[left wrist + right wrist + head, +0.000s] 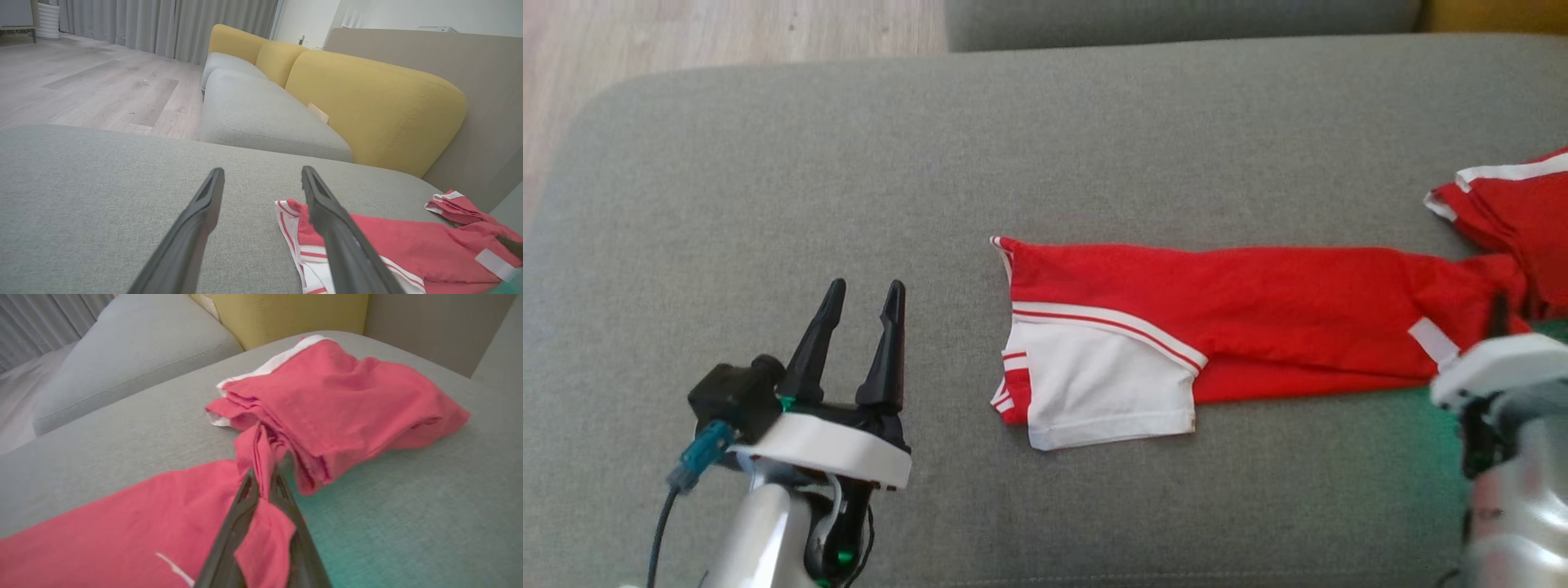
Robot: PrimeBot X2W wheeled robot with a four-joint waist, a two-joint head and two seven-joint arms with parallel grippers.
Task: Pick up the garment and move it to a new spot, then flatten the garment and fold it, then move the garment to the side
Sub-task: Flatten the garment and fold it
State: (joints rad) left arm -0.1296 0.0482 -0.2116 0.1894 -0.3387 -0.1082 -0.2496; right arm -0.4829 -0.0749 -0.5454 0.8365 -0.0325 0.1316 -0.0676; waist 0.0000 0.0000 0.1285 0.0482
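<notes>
A red garment with white trim lies stretched in a long band across a grey cushion. Its white panel is at the end toward the robot's left, and its other end lies against a separate folded red garment. The right gripper is clenched on the garment, its two dark fingers pinching a raised ridge of red cloth where the flat band meets the folded garment. A loose flap of the same cloth drapes over those fingers lower down. A white strip shows on the garment just beside the grip. The left gripper is poised over bare cushion off the garment's white-panelled end. It is near the cloth but apart from it, fingers spread wide and holding nothing. Beyond the garment, on the side away from the robot, stands a second grey seat with a yellow backrest. Past that are a pale wooden floor and grey curtains.
</notes>
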